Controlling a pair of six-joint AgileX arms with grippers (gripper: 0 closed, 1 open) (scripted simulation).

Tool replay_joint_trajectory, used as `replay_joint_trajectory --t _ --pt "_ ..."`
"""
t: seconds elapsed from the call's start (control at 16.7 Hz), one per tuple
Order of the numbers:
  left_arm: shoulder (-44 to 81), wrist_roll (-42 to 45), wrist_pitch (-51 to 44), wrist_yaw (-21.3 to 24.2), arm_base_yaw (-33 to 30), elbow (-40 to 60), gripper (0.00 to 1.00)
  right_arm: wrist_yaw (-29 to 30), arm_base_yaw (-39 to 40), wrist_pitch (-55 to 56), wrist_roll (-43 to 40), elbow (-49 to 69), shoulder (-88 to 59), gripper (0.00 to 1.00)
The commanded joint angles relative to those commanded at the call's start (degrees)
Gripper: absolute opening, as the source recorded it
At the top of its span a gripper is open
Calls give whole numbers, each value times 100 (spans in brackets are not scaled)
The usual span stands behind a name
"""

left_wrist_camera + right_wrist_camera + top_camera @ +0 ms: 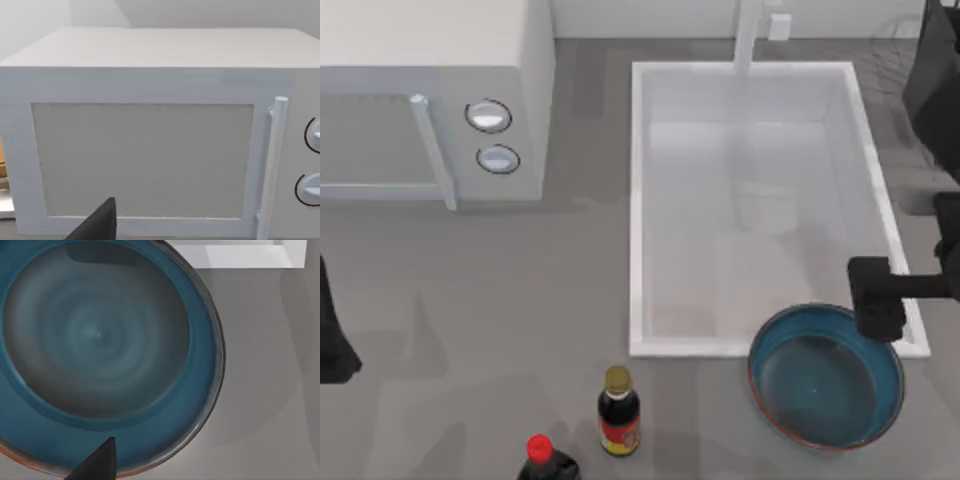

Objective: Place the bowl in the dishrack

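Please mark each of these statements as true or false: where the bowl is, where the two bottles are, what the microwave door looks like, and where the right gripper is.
1. The bowl lies inside the white sink basin. False: it sits on the grey counter at the basin's front right corner.
2. The right gripper is above the bowl's far rim. True.
3. Two sauce bottles stand on the counter left of the bowl. True: one with a gold cap, one with a red cap.
4. The microwave door is open. False: the left wrist view shows the door shut, its handle beside the knobs.
5. The left arm reaches over the sink. False: it is parked at the table's left edge.
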State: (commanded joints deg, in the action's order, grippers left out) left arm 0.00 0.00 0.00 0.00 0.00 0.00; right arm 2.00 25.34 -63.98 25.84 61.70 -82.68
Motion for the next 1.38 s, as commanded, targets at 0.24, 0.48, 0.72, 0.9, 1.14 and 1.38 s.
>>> replay_joint_trajectory --t 0.24,0.48,0.72,0.9,1.14,1.38 --pt "0 0 0 0 0 0 100 6 38 -81 37 102 -119 100" --pt "0 0 0 0 0 0 100 3 13 27 23 12 -140 100" --pt "0 0 0 0 0 0 100 4 3 924 5 -529 -480 100" --pt "0 0 0 0 0 0 100 2 -13 1864 -3 -1059 -825 100" --pt "0 0 0 0 0 0 100 2 -20 2361 -6 -1403 -1054 100" --pt "0 0 0 0 0 0 100 2 -20 2361 -6 -1403 -1054 92"
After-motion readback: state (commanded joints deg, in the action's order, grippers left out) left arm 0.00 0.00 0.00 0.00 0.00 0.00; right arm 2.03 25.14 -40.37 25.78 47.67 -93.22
